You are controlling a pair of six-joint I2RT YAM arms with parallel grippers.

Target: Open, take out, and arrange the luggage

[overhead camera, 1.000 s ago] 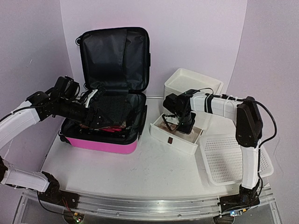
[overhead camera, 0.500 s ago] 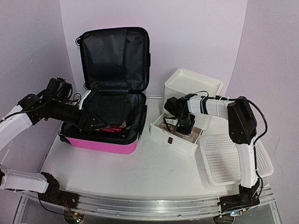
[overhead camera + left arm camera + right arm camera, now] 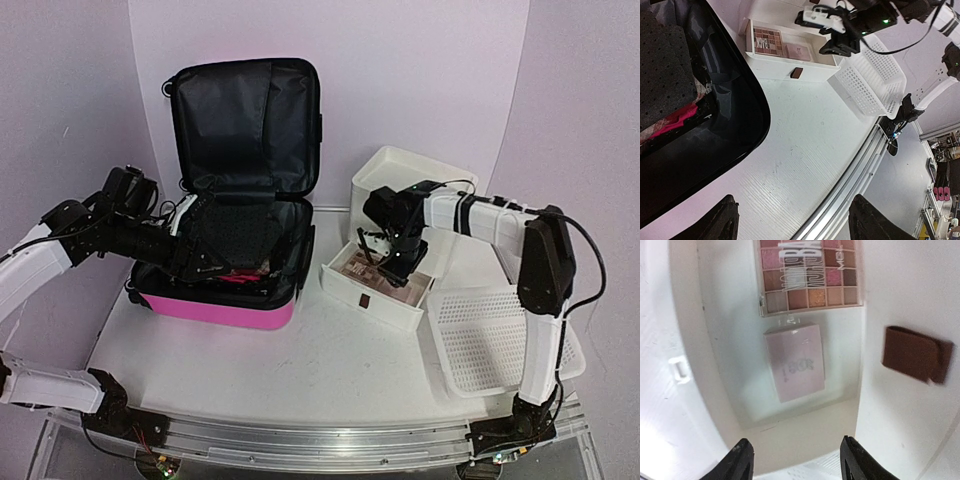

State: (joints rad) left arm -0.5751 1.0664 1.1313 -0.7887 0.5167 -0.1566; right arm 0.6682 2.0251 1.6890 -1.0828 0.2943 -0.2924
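The hot-pink luggage (image 3: 222, 306) lies open on the table's left side, its black-lined lid (image 3: 245, 120) standing upright. Dark perforated fabric and a pink item (image 3: 676, 116) lie inside it. My left gripper (image 3: 198, 262) hangs over the luggage's front part, open (image 3: 795, 222) with nothing between its fingers. My right gripper (image 3: 396, 262) hovers open (image 3: 799, 460) over the pulled-out white drawer (image 3: 345, 285), holding nothing. In that drawer lie a pale pink box (image 3: 795, 362) and an eyeshadow palette (image 3: 810, 275).
A white drawer stack (image 3: 415, 172) stands behind the pulled-out drawer, whose front carries a brown handle (image 3: 916, 360). A white mesh basket (image 3: 490, 345) sits at the right front. The table's metal rail (image 3: 860, 170) runs along the near edge.
My right gripper has opened over the drawer, and the pale pink box now lies free below it. The left arm shifted slightly left, then stayed still.
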